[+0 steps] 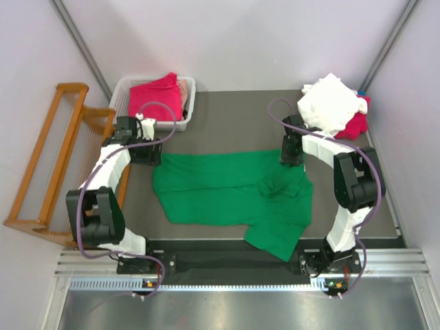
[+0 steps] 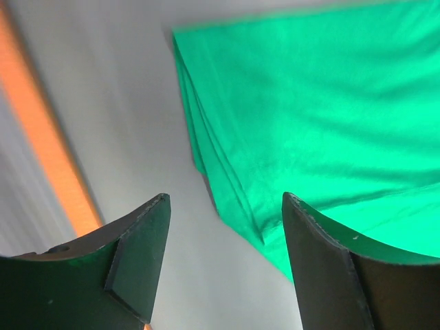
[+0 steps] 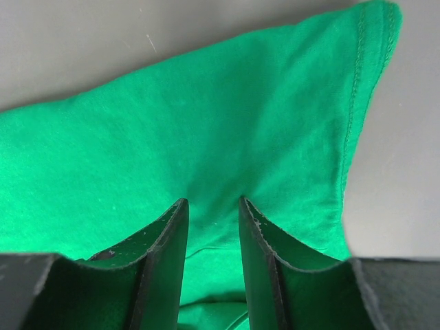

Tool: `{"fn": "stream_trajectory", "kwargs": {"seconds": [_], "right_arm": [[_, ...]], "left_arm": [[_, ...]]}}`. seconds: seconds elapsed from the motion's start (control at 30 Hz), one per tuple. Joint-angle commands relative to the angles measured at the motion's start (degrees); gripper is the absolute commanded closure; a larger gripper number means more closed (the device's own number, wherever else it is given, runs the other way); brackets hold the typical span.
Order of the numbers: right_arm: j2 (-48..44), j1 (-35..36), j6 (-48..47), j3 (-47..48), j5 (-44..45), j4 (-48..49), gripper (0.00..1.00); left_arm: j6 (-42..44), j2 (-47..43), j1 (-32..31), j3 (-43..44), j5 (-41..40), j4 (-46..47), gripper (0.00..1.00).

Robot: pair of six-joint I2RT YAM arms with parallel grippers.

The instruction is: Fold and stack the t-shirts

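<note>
A bright green t-shirt lies spread across the dark table, its lower right part bunched and hanging toward the near edge. My left gripper stands open just off the shirt's upper left corner, with bare table and the folded green edge showing between its fingers; the rest of the shirt lies to its right. My right gripper sits at the shirt's upper right corner. Its jaws stand a narrow gap apart, tips down on the green cloth, nothing clamped. A white t-shirt lies on a red one at the back right.
A white slatted basket at the back left holds a crimson t-shirt. An orange wooden rack stands left of the table, close to the left arm. Walls close in on the back and both sides.
</note>
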Motion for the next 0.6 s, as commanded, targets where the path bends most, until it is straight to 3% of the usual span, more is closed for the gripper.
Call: {"fn": "stream_trajectory", "kwargs": {"seconds": [0.0, 0.23, 0.57], "right_arm": [[-2.13, -0.52, -0.31, 0.06, -0.69, 1.53, 0.64], [-2.22, -0.52, -0.22, 0.41, -0.52, 1.44, 0.64], [-2.22, -0.52, -0.31, 0.41, -0.43, 1.09, 0.64]], "left_arm": [[-3.35, -5.34, 0.12, -5.62, 5.07, 11.96, 0.29], [-4.50, 11.42, 0.12, 2.53, 5.25, 7.94, 0.37], [-4.94, 15.49, -0.06, 5.87, 3.84, 8.20, 0.39]]}}
